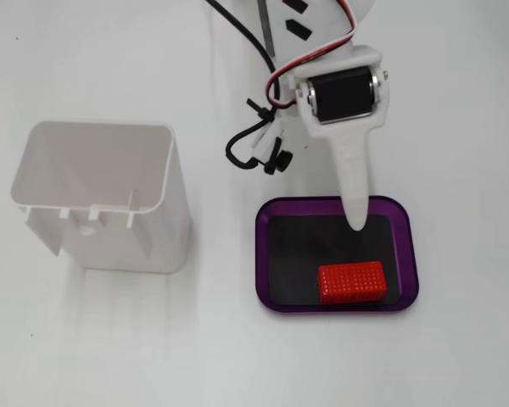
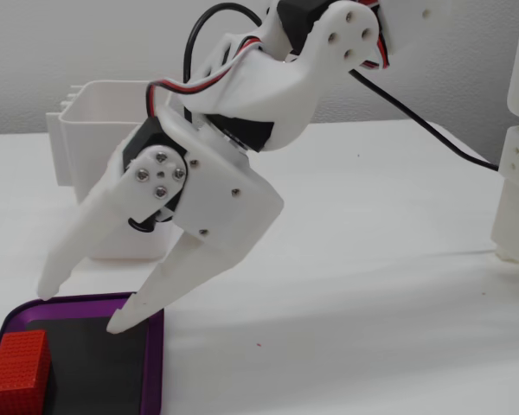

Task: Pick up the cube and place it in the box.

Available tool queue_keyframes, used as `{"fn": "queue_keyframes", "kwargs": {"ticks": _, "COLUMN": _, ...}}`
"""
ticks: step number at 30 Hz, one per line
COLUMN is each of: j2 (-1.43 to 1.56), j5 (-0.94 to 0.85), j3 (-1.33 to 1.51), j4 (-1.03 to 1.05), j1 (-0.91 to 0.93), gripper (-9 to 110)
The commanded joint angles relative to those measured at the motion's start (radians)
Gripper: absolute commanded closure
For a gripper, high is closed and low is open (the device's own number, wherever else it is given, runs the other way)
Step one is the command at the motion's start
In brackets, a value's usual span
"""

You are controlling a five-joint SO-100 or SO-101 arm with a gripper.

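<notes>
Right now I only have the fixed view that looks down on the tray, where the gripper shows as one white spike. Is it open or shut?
Observer: Open. In a fixed view the gripper shows two fingers spread apart, with nothing between them.
Operator: Is the cube clear of them?
Observer: Yes. The cube rests on the floor of the box, lower than both fingertips and apart from them.
</notes>
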Motion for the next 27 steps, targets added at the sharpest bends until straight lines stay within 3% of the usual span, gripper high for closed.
{"fn": "queue_keyframes", "kwargs": {"ticks": 1, "j2": 0.109, "j5": 0.002, "j3": -0.031, "j4": 0.026, "j1": -0.006, "gripper": 86}}
{"fn": "queue_keyframes", "kwargs": {"ticks": 5, "j2": 0.296, "j5": 0.0, "j3": -0.025, "j4": 0.13, "j1": -0.014, "gripper": 86}}
{"fn": "queue_keyframes", "kwargs": {"ticks": 15, "j2": 0.954, "j5": 0.008, "j3": 0.1, "j4": 0.673, "j1": 0.002, "gripper": 86}}
{"fn": "queue_keyframes", "kwargs": {"ticks": 27, "j2": 1.864, "j5": -0.002, "j3": 0.842, "j4": 0.724, "j1": 0.152, "gripper": 86}}
